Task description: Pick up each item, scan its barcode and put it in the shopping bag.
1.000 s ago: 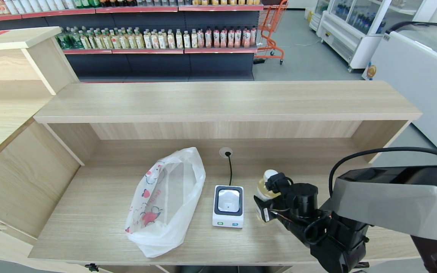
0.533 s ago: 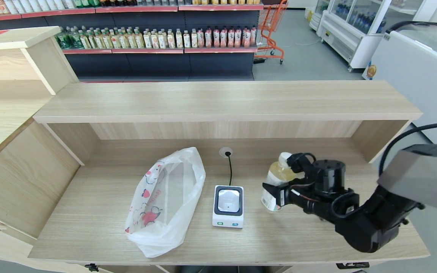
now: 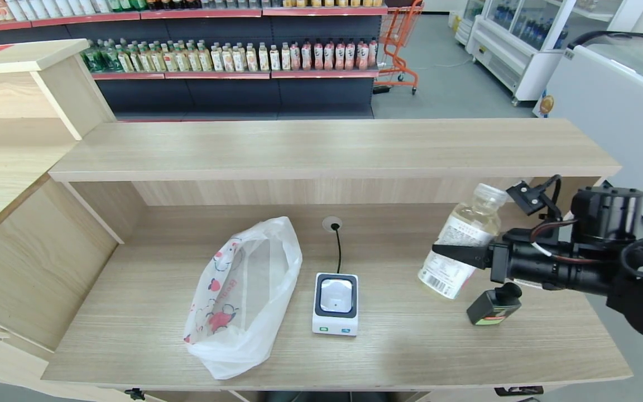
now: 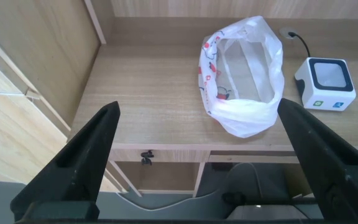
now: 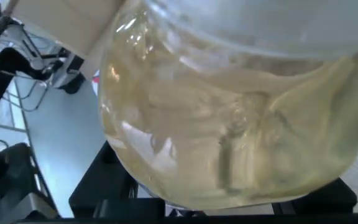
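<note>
My right gripper [image 3: 466, 252] is shut on a clear bottle [image 3: 462, 243] of pale yellow liquid with a white barcode label. It holds the bottle tilted in the air, above the counter and to the right of the white barcode scanner [image 3: 335, 302]. The same bottle [image 5: 229, 112] sits close against the right wrist camera. A white plastic shopping bag [image 3: 243, 296] lies open on the counter left of the scanner. My left gripper [image 4: 197, 112] is open and holds nothing. It hangs off the counter's front edge, short of the bag [image 4: 241, 81] and the scanner [image 4: 325, 83].
A small dark bottle [image 3: 493, 307] with a green and red label lies on the counter under my right arm. A black cable [image 3: 339, 245] runs from the scanner to a hole in the counter. A raised shelf [image 3: 332, 148] backs the counter, with wooden side walls.
My right arm has lifted the bottle up and away to the right of the scanner. The small dark bottle on the counter has come into sight. Bag and scanner have not moved.
</note>
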Robot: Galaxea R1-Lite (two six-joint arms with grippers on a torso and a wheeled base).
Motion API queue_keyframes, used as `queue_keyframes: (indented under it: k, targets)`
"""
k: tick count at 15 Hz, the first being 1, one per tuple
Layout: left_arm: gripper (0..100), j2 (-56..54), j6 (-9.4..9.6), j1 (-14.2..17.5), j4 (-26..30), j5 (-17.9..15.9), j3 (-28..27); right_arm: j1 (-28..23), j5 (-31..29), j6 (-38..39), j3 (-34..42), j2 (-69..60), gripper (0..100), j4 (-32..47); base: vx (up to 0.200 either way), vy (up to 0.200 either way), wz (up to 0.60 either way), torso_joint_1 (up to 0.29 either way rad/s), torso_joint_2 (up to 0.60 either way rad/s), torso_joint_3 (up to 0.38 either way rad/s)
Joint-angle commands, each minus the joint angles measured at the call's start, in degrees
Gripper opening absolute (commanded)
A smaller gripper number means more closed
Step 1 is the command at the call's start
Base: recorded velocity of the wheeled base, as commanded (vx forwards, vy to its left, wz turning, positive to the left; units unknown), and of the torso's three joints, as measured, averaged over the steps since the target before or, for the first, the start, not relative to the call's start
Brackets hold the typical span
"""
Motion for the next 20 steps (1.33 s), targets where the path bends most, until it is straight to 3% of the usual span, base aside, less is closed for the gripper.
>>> queue_keyframes:
  k: [1, 4, 7, 20]
  targets:
    - [100, 0.1, -0.01, 0.0, 0.0, 0.0, 0.0, -0.2, 4.1, 0.0, 4.9, -8.1, 0, 0.3, 0.0, 0.0, 0.0, 0.0, 0.0, 0.0]
    - [100, 0.1, -0.01, 0.0, 0.0, 0.0, 0.0, 1.0, 8.2, -4.3, 10.7, -10.5, 0, 0.3, 0.0, 0.0, 0.0, 0.0, 0.0, 0.0]
    - [100, 0.1, -0.01, 0.0, 0.0, 0.0, 0.0, 3.1, 13.4, -5.0, 11.4, -12.8, 0, 1.3, 0.0, 0.0, 0.0, 0.0, 0.0, 0.0]
    - [100, 0.1, -0.01, 0.0, 0.0, 0.0, 0.0, 6.5, 16.8, -10.6, 11.4, -16.2, 0, 12.6, 0.0, 0.0, 0.0, 0.0, 0.0, 0.0]
